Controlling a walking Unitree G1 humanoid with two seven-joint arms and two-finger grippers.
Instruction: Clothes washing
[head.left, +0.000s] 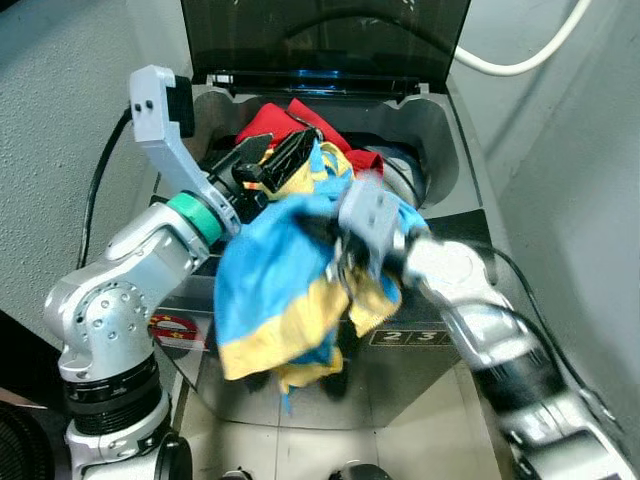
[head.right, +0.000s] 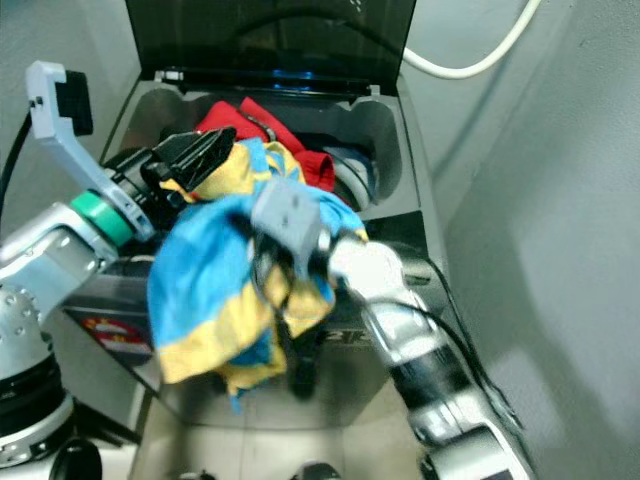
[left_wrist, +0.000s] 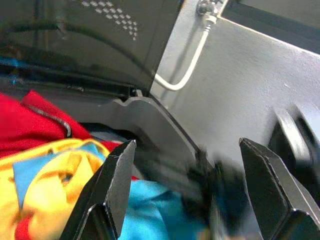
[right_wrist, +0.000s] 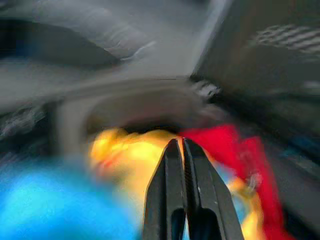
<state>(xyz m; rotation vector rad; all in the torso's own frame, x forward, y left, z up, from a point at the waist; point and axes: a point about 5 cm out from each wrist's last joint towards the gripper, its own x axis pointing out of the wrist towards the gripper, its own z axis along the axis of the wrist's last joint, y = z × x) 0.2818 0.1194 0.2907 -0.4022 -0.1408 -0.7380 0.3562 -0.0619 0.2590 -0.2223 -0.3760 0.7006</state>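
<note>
We see the blue-and-yellow garment (head.left: 280, 290) draped over the washer's (head.left: 450, 150) front rim, red cloth (head.left: 290, 122) in the tub behind. Our left gripper (head.left: 290, 155) is spread open above it; our right gripper (right_wrist: 182, 165) is pressed closed, empty, against the fabric.

1 washing machine (head.left: 440, 140), 1 blue-yellow garment (head.left: 275, 290), 1 red garment (head.left: 275, 122), 1 white hose (head.left: 520, 62), 2 grippers counted: left gripper (head.left: 283, 160), right gripper (right_wrist: 183, 150).

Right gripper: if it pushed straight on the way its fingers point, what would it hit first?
Most likely the blue and yellow garment lying just past the shut right gripper, with the red garment beside it; blur leaves depth uncertain.
</note>
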